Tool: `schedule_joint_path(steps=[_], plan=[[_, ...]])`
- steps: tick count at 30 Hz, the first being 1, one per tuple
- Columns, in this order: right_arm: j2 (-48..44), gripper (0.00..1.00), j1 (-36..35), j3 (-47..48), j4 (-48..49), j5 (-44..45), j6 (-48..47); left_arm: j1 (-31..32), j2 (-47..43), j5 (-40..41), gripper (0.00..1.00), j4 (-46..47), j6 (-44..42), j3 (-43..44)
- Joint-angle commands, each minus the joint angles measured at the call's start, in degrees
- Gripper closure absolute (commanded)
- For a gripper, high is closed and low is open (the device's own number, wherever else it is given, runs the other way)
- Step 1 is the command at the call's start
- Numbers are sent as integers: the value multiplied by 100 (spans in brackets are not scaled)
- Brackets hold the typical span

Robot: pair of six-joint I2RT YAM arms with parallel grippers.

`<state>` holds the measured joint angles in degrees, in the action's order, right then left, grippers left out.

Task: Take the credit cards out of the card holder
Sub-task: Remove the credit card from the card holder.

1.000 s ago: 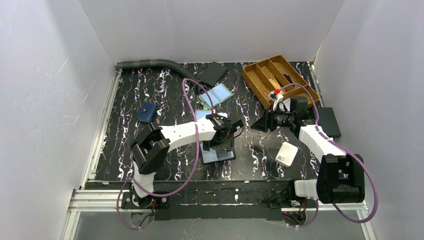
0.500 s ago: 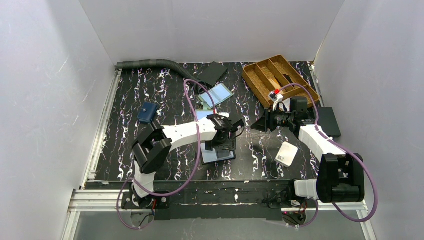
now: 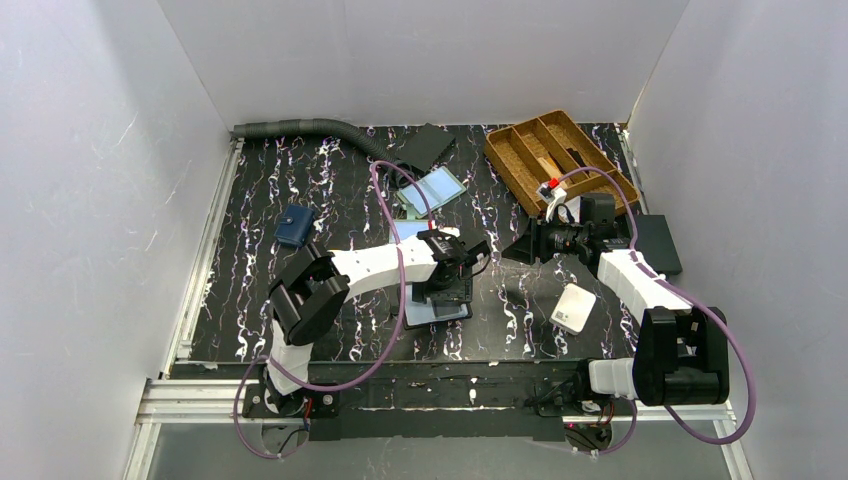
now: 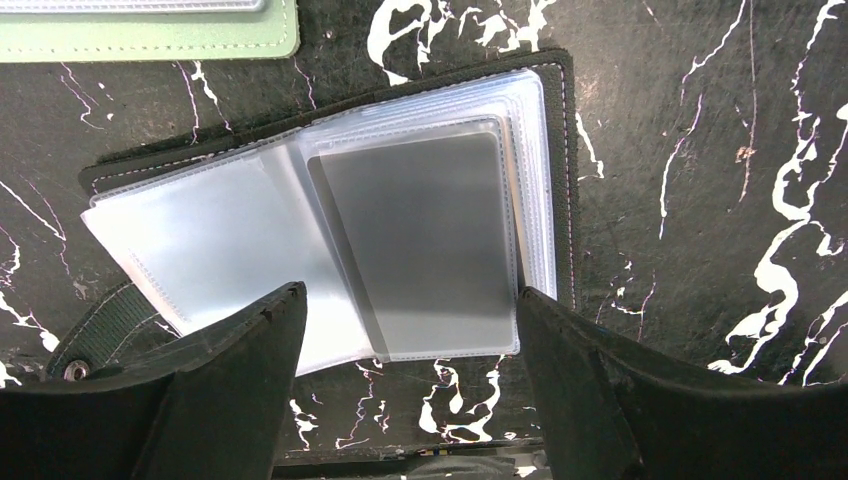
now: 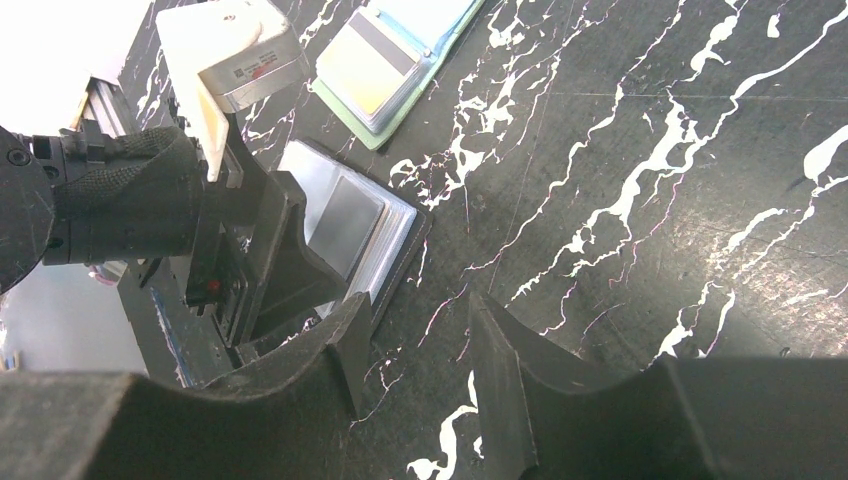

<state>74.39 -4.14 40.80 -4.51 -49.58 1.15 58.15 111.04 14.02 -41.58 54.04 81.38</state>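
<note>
Nudges L gripper (image 4: 410, 300) slightly right in top view, jaws wide, empty, straddling grey card (image 4: 415, 240) in black holder (image 4: 565, 180) mid-frame; R gripper (image 5: 418, 310) part-open, empty; green holder (image 4: 200, 42) upper left untouched, card not out yet.

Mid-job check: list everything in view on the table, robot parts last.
black holder: one, open, clear sleeves, centre
grey card: one, in black holder
card holder: one, grey-green, beside black holder
orange card: one, in card holder
pale blue bifold: one, centre back
navy wallet: one, left
white box: one, front right
wooden tray: one, brown, back right
hose: one, grey, back left
black sheet: one, back
black box: one, right edge
left pincer: open, over black holder
right pincer: open, empty, right centre
</note>
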Motion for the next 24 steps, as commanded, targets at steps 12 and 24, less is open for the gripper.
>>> schedule_joint_path(steps=[12, 24], plan=[[-7, 51, -14, 183, 7, -21, -71, 19, 24, 110, 29, -17, 78, -66], [-19, 51, -10, 188, -6, 1, -70, -1, -299, 52, 42, 142, 133, -494]])
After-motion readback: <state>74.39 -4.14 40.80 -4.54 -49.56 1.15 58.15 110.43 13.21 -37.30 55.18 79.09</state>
